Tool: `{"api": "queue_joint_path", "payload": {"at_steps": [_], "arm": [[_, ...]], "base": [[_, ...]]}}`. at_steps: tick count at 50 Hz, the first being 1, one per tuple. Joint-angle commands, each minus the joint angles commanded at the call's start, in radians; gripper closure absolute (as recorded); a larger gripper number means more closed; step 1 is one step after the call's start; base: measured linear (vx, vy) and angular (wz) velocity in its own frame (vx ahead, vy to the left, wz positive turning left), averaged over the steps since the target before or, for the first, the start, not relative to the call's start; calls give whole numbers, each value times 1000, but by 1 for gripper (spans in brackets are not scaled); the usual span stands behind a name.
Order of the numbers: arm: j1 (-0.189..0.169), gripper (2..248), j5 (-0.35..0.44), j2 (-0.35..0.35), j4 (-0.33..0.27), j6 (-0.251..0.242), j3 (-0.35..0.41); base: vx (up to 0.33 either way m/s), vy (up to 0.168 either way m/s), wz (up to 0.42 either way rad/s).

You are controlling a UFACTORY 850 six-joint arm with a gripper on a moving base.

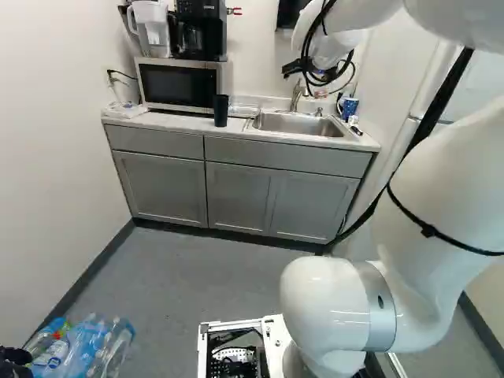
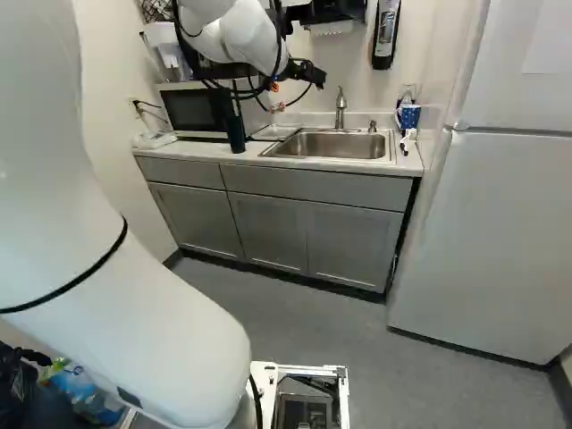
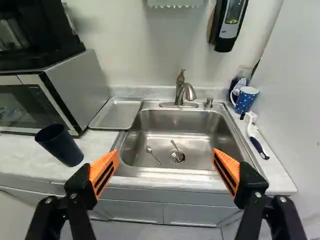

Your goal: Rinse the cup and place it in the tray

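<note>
"Start with the tall, dark, tapering cup (image 3: 64, 150). Look where?"

"On the pale marbled countertop (image 3: 97, 145), left of the brushed-steel sink (image 1: 299, 124) in the left base view. Stands mouth up near the front edge, apart from the sink; probably placed so for easy reaching."

"And the shallow grey metal tray (image 3: 117, 112)?"

"Lies just beside the sink, same side as the cup but farther back. Perhaps set there to keep the carry short and the drips close."

"Any grip on the cup?"

"None. See the black gripper (image 3: 166, 159) with orange pads (image 3: 103, 172): spread wide apart, holding nothing, facing the sink, with the cup outside the span. Probably needs shifting cupward first, then closing around the side, to leave the mouth free for water."

"Water from where?"

"From the curved metal tap (image 3: 180, 92) behind the sink, likely. Mind the metal spoon (image 3: 153, 154) in the sink; could knock against a lowered cup. Avoid mistaking the blue patterned mug (image 3: 245, 101), across the sink from the tray, for the cup."
</note>
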Motion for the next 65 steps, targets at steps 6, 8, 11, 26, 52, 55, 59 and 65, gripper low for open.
{"api": "queue_joint_path", "payload": {"at_steps": [6,8,11,26,52,55,59,65], "arm": [[-3,3,0,-3,0,0,-16],[-4,3,0,-5,0,0,-21],[-5,3,0,-6,0,0,-29],[-9,3,0,-10,0,0,-51],[-9,3,0,-10,0,0,-51],[-9,3,0,-10,0,0,-51],[-9,3,0,-10,0,0,-51],[-9,3,0,-10,0,0,-51]], "base": [[0,0,0],[0,0,0],[0,0,0],[0,0,0],[0,0,0],[0,0,0],[4,10,111],[27,-16,32]]}}
